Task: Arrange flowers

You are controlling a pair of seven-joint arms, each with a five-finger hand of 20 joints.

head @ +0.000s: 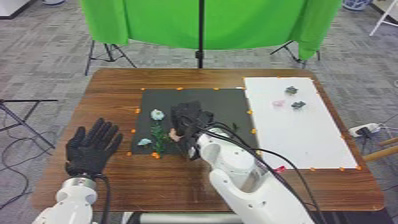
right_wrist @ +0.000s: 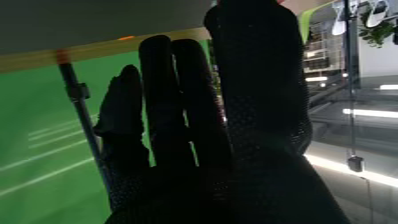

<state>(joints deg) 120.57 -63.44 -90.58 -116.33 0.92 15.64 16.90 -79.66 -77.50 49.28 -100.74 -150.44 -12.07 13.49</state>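
My right hand [head: 188, 122] is over the middle of the black mat [head: 222, 97], beside a white flower [head: 157, 114] with a green leafy stem [head: 159, 134]. A pale blue flower [head: 145, 142] lies near the mat's lower left corner. Close against my right hand's left side is a small peach-coloured thing [head: 174, 135]. In the right wrist view the same right hand [right_wrist: 191, 140] has its fingers extended, with a bit of red [right_wrist: 281, 1] just past the fingertips. My left hand [head: 91, 150] is held above the table's left, fingers straight and spread.
On the white board [head: 275, 130] at the right sit a pink flower [head: 278, 103] and two grey-green ones [head: 291, 90]. A red thing [head: 280, 169] is by my right forearm. Orange tape pieces mark the mat's edges. A green cloth [head: 151, 25] hangs behind the table.
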